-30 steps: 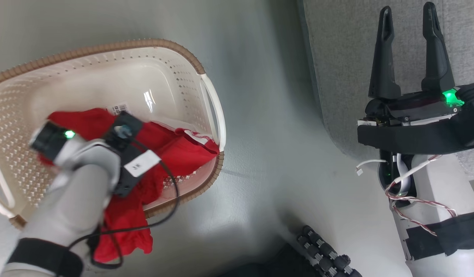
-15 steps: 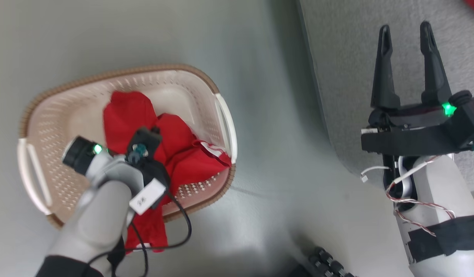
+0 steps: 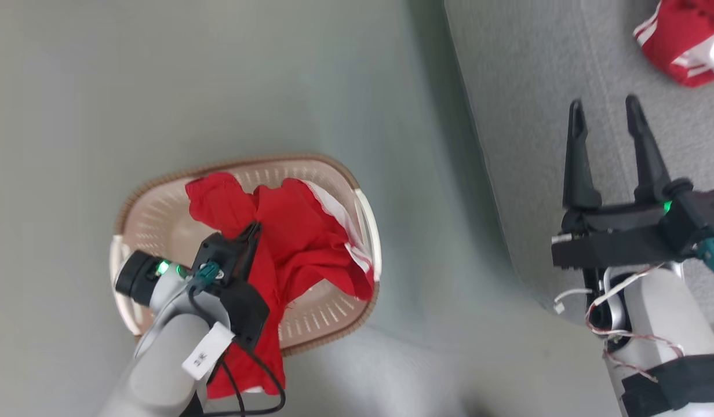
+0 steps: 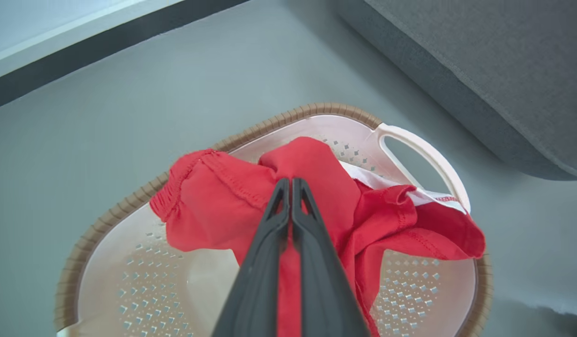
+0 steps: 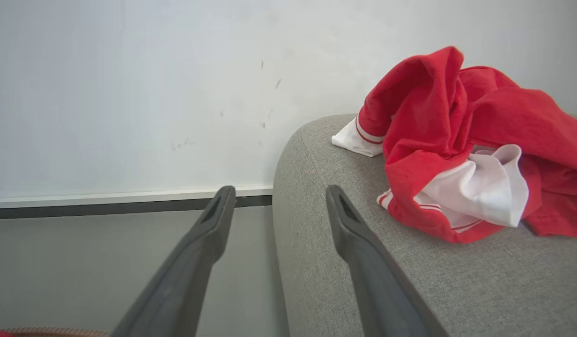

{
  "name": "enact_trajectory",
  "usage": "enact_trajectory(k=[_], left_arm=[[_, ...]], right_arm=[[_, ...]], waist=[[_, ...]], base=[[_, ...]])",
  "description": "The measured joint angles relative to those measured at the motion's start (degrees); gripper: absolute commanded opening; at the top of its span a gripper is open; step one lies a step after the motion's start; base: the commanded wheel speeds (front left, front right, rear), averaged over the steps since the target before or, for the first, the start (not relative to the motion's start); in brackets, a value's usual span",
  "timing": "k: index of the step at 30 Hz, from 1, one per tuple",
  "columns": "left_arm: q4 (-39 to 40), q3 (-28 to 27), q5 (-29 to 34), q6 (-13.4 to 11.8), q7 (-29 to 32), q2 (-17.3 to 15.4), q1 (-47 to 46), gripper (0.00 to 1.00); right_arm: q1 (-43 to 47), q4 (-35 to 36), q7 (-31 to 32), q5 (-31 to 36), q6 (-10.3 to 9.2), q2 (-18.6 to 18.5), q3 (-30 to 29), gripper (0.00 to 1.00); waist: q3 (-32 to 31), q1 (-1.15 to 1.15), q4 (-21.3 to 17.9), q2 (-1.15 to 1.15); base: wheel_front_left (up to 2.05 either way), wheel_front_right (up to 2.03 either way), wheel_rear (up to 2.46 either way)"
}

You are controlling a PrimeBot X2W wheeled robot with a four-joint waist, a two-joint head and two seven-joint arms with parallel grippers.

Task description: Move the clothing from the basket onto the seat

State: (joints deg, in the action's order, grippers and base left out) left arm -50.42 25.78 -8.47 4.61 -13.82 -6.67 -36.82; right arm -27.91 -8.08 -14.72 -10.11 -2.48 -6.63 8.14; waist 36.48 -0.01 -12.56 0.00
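Low on the left sits the basket [image 3: 154, 220]. The left gripper [image 4: 291, 183] is squeezed tight on a red garment [image 3: 302, 231] hanging over it. On the right, the right gripper [image 3: 604, 103] has its fingers wide apart above the grey seat [image 3: 525, 116]. The jersey [image 3: 676, 35] lies there, upper right.

left gripper [image 4: 291, 185]: fingers pressed together, strip of red fabric pinched between them. red garment [image 4: 209, 210] bunched over the cream basket [image 4: 96, 234], white edging showing near the handle [image 4: 424, 152], one fold reaching the right rim. grey seat [image 4: 480, 70] upper right, apart from the basket. grey floor [image 4: 129, 117].
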Motion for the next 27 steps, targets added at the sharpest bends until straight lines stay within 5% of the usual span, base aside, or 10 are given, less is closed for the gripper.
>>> enact_trajectory(k=[26,27], left_arm=[[19.0,-3.6,-4.8,-0.1,-0.5,-0.1,18.1,0.0],[19.7,-3.8,-4.9,-0.2,-0.5,-0.1,18.8,0.11]], right_arm=[[11.0,-4.4,0.0,0.1,1.79,0.3,0.9,1.0],[11.3,-4.3,0.0,0.1,1.81,0.3,1.0,1.0]], waist=[[-22.7,-0.01,2.4,0.0],[-23.3,-0.01,2.3,0.0]], base=[[0.0,0.0,0.0],[0.0,0.0,0.0]])
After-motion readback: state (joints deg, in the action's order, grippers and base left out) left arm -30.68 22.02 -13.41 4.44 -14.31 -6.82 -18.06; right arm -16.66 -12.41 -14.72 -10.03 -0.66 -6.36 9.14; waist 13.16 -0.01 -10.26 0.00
